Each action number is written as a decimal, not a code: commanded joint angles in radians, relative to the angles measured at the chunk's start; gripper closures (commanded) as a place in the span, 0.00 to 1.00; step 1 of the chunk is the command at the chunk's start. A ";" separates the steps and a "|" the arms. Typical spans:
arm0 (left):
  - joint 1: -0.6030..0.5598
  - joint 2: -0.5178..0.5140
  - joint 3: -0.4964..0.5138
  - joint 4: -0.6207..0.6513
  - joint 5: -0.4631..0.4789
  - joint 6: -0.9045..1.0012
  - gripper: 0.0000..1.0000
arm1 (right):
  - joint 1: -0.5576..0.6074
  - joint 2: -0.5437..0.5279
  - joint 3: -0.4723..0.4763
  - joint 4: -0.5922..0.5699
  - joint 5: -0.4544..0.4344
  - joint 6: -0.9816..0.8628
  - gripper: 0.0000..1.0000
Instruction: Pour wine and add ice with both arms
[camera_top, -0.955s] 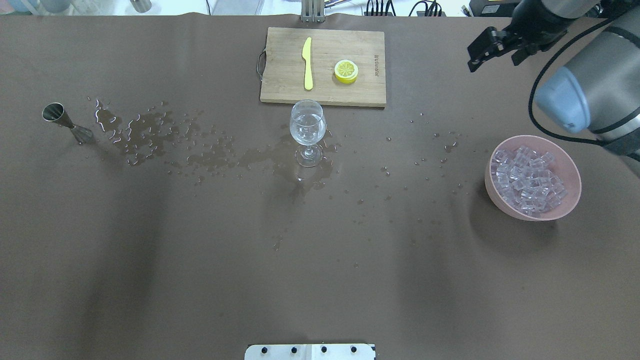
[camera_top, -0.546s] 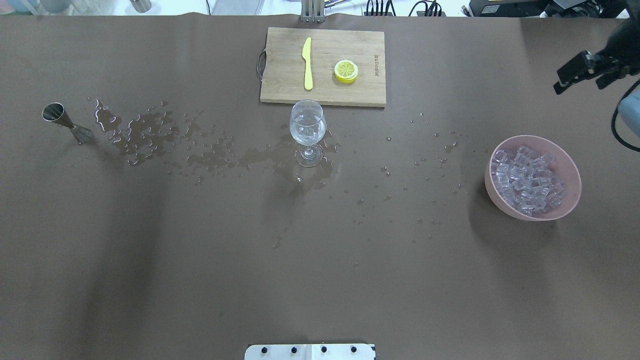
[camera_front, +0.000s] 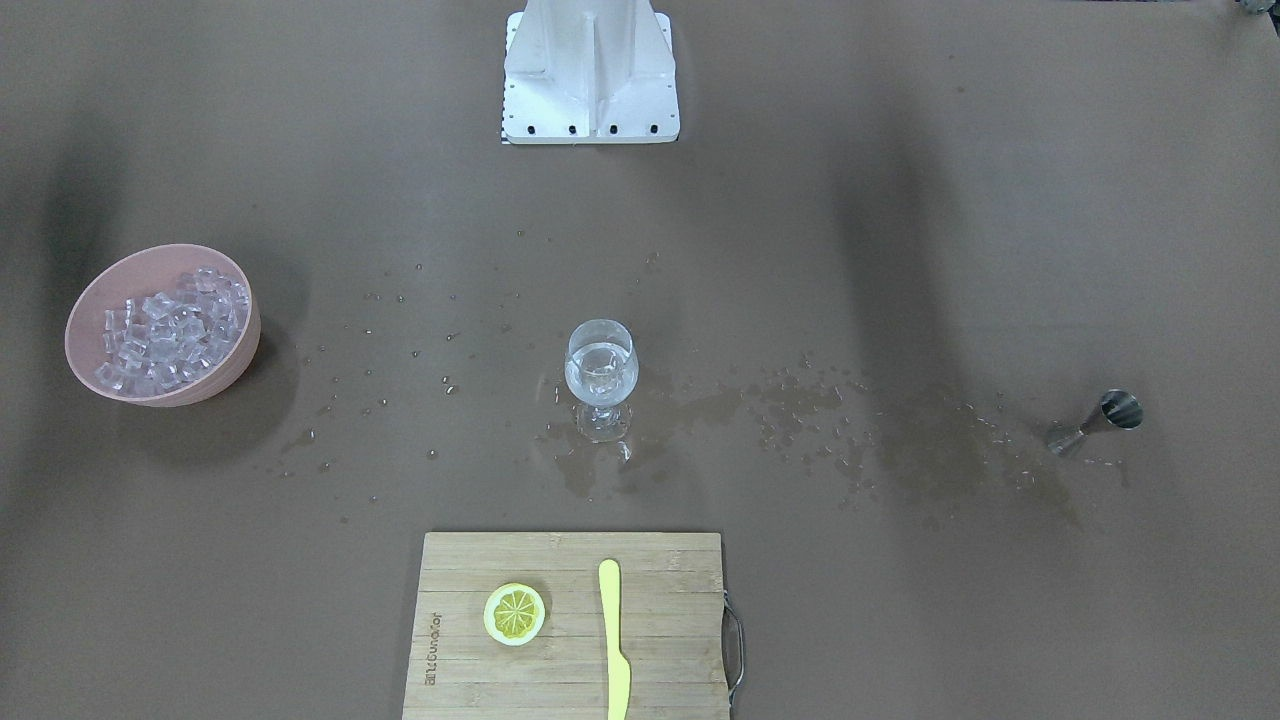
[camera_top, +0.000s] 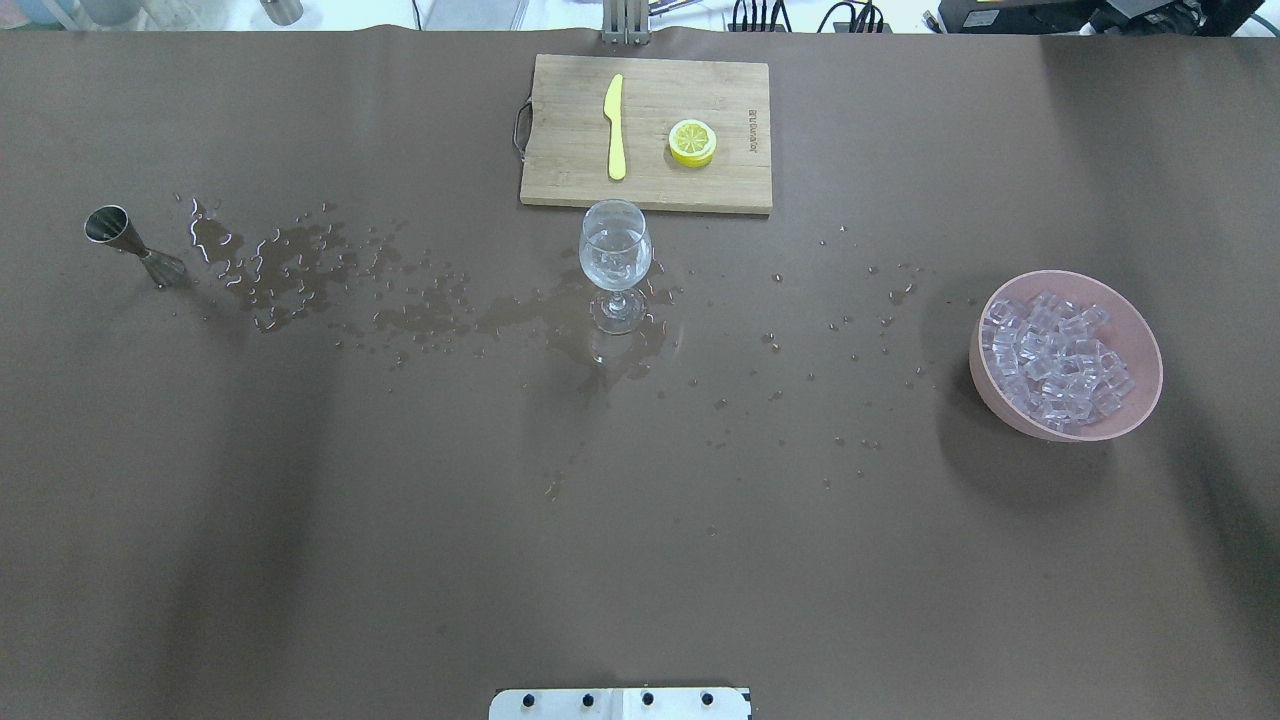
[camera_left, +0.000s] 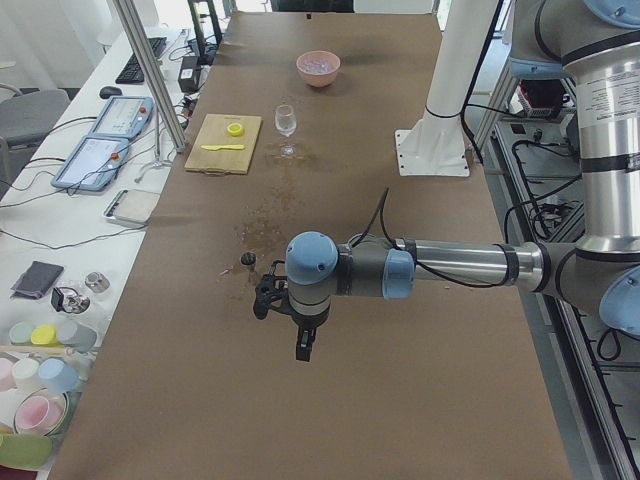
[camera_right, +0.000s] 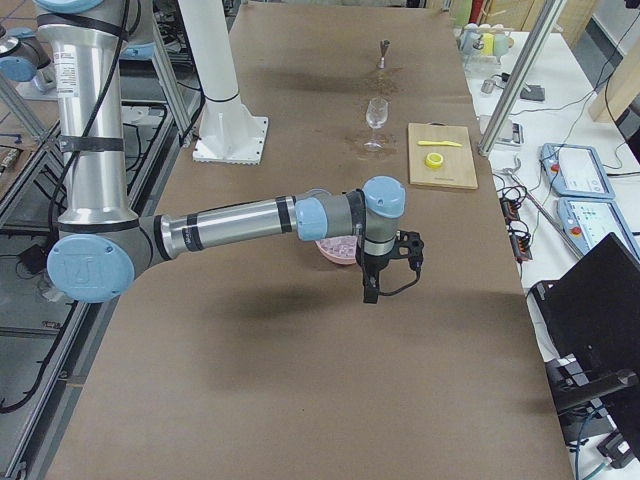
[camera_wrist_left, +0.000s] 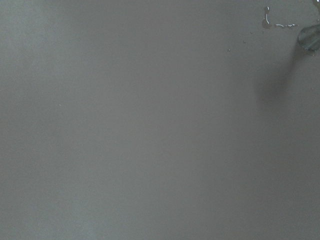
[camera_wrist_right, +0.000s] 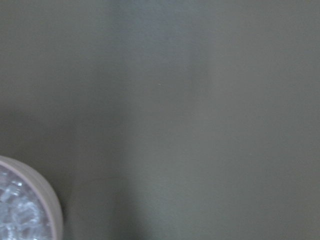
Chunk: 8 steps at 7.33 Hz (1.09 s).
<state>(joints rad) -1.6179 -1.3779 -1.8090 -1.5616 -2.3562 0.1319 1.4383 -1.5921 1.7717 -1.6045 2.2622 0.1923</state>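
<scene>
A stemmed glass (camera_top: 615, 255) stands mid-table and holds a little clear wine (camera_front: 601, 378). The ice (camera_top: 1058, 362) is heaped in a pink bowl (camera_top: 1000, 395) at the right end. A steel jigger (camera_top: 122, 238) stands at the left end. The overhead and front-facing views show neither arm. In the exterior left view my left gripper (camera_left: 302, 346) hangs over bare table near the jigger (camera_left: 247, 259). The exterior right view has my right gripper (camera_right: 369, 291) just nearer the camera than the bowl (camera_right: 333, 250). I cannot tell whether either is open or shut.
Spilled liquid (camera_top: 300, 265) spreads from the jigger to the glass foot, with droplets further right. Behind the glass lies a wooden board (camera_top: 570, 180) carrying a yellow knife (camera_top: 615, 125) and a lemon slice (camera_top: 692, 142). A white pedestal base (camera_front: 590, 75) stands at the robot's side.
The right arm and its gripper have swung out past the right edge of the overhead view. Glass, bowl and jigger have not moved.
</scene>
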 joint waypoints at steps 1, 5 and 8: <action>0.000 -0.001 0.000 0.000 0.000 0.000 0.02 | 0.051 -0.052 -0.002 0.043 0.002 -0.036 0.00; 0.001 -0.001 -0.001 0.000 0.000 -0.002 0.02 | 0.050 -0.066 -0.020 0.049 -0.044 -0.040 0.00; 0.000 -0.001 -0.003 0.000 0.000 0.000 0.02 | 0.050 -0.066 -0.017 0.051 -0.036 -0.040 0.00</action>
<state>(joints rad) -1.6176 -1.3790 -1.8106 -1.5616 -2.3562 0.1314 1.4880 -1.6582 1.7523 -1.5553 2.2212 0.1520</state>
